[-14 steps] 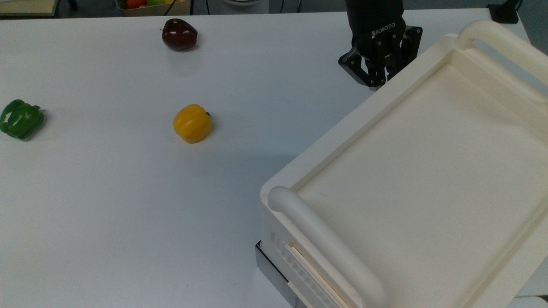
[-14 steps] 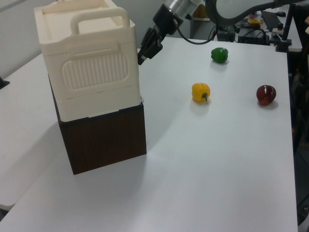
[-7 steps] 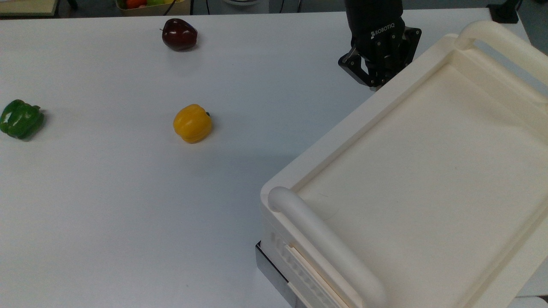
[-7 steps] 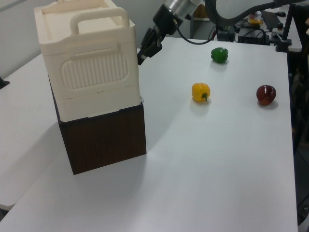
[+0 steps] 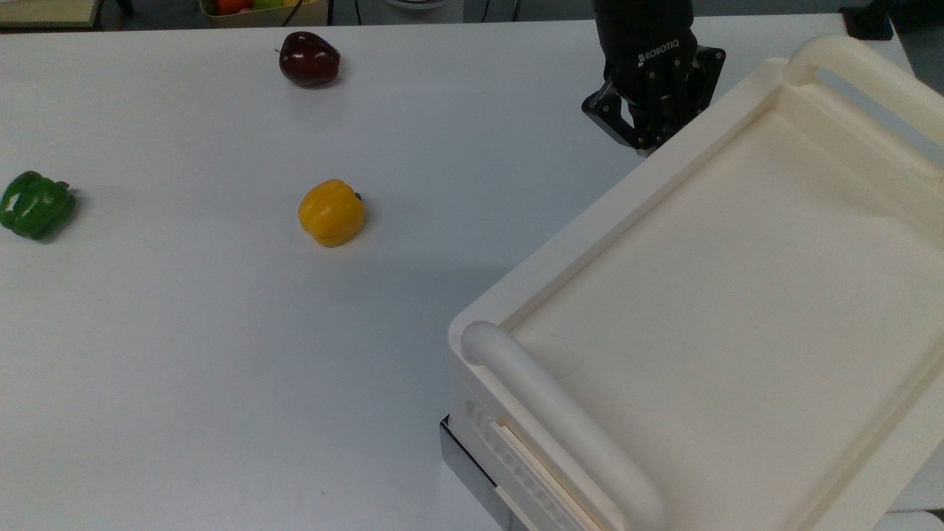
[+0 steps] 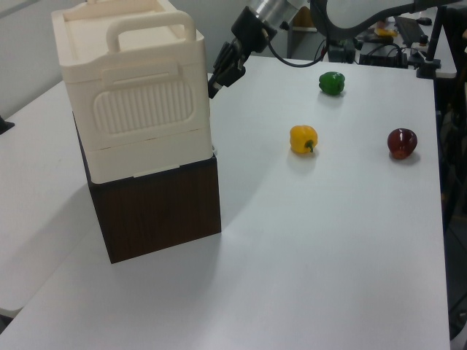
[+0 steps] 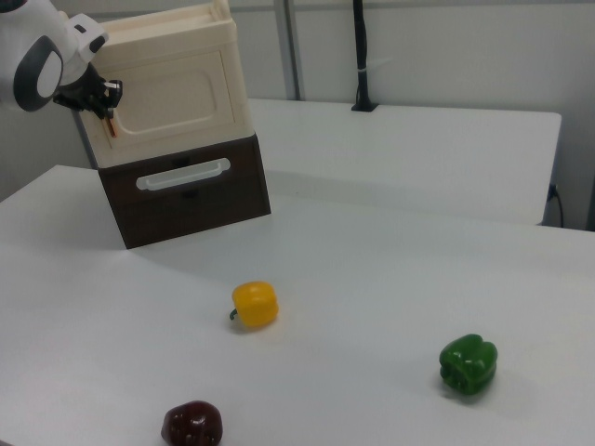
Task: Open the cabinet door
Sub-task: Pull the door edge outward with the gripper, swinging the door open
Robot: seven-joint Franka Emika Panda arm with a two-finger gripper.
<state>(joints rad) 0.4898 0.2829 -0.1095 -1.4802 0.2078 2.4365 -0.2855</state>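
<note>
The black two-finger end effector (image 7: 104, 104) is sitting at the edge of the flat cream-white cabinet door (image 7: 177, 98), which is facing the camera in the right view, on the upper half of the cream plastic cabinet (image 6: 131, 95), above the dark brown drawer front with its pale handle bar (image 7: 183, 174). In the right view, the fingertips are meeting the slim copper-coloured handle strip (image 7: 112, 127) near the right view's left edge of the panel. The door is lying flush with the cabinet front, so the step in hand looks like securing the handle, with the swing not yet begun. Whether the fingers are pinching the strip or merely resting beside it, I cannot tell.

The next move probably calls for a firm hold on the thin strip, then a pull outward along an arc about the hinge on the opposite edge; a straight pull might slip off.

In the top view the end effector (image 5: 649, 118) is dipping behind the cabinet's raised rim, so its tips are hidden. In the left view it (image 6: 219, 76) is showing just past the cabinet's corner, with the door face turned away. The yellow bell pepper (image 5: 331, 212), green bell pepper (image 5: 35, 204) and dark red apple (image 5: 308, 59) are lying well apart on the white bench (image 5: 221, 332)
</note>
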